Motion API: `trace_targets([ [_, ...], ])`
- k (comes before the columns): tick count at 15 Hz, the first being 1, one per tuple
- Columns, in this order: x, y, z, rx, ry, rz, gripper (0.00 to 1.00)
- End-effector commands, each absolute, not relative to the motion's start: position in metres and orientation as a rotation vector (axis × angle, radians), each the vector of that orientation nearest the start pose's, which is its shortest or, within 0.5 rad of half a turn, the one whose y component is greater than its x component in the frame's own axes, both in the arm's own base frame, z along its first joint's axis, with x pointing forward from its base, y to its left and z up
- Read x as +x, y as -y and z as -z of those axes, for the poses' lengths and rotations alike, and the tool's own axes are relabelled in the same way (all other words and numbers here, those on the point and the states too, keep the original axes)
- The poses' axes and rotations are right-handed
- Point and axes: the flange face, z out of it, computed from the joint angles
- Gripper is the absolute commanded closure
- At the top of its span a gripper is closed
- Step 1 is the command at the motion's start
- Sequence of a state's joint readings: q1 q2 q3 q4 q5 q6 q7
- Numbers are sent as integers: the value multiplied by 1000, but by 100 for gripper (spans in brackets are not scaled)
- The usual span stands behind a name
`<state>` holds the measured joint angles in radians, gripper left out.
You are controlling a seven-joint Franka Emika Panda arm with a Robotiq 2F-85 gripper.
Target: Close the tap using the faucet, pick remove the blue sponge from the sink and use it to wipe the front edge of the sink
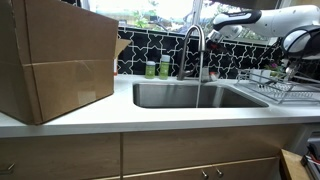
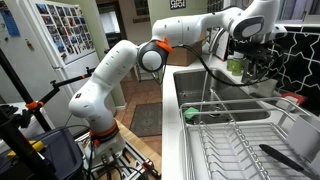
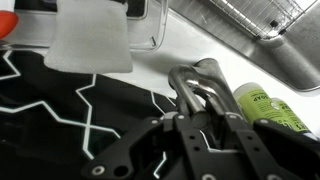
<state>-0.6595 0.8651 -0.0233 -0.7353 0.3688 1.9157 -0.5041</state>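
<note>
green container (image 3: 268,104) near faucet (image 1: 194,48) | label reads SOAP

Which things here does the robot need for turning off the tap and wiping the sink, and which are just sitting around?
For the job:
tap
sponge, which looks green
front edge of the sink

Just lying about:
cardboard box
two small green containers behind the sink
dish rack
</note>
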Motion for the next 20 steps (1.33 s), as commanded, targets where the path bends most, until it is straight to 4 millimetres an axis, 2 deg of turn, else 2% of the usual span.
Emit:
trace_targets([
  [1,662,430,-507,-2831,-194,766,94],
  [20,672,399,-519,-2866,-176,797,94],
])
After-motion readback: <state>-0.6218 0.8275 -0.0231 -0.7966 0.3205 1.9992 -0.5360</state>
